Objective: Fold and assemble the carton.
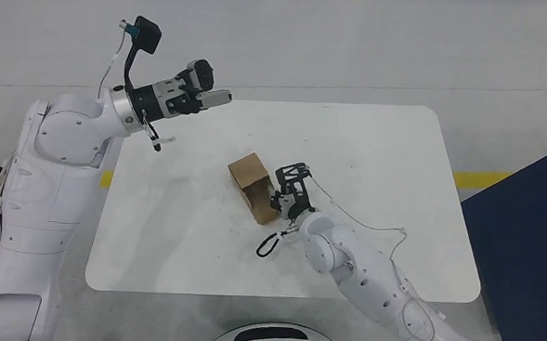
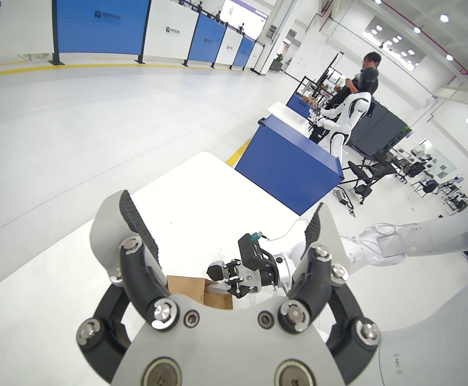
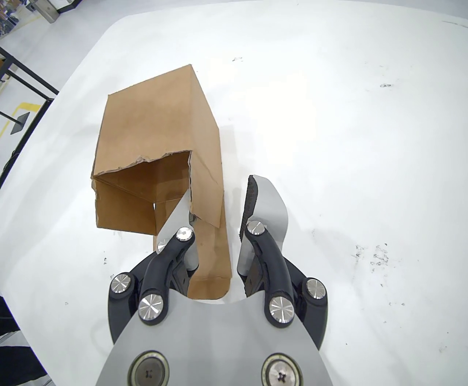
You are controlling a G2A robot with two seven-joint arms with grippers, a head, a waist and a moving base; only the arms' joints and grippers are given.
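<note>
In the top view, the small brown cardboard carton lies on its side near the middle of the white rounded table. My right gripper is hard up against its near end. The left gripper hangs over the table's far left corner, well apart from the carton.

In the left wrist view, that gripper's fingers are spread wide with nothing between them. The carton and the right gripper sit beyond it on the table.

In the right wrist view, the carton's open mouth faces the gripper. The body is squared up into a box shape, but this end is unclosed. One long flap lies flat on the table under the gripper, and the top edge of the mouth looks ragged. The right fingers are partly open and straddle the side wall at the mouth, one inside the carton and the other outside, apart from the card. I can't quite tell whether the inner finger presses on the wall, because the wall hides its tip.

I judge this to be the flap-folding step, with the body formed and this end left to close. The next move calls for closing the right fingers on that side wall and turning the carton on the table. The left gripper can stay up where it is while the right one works the carton alone.
</note>
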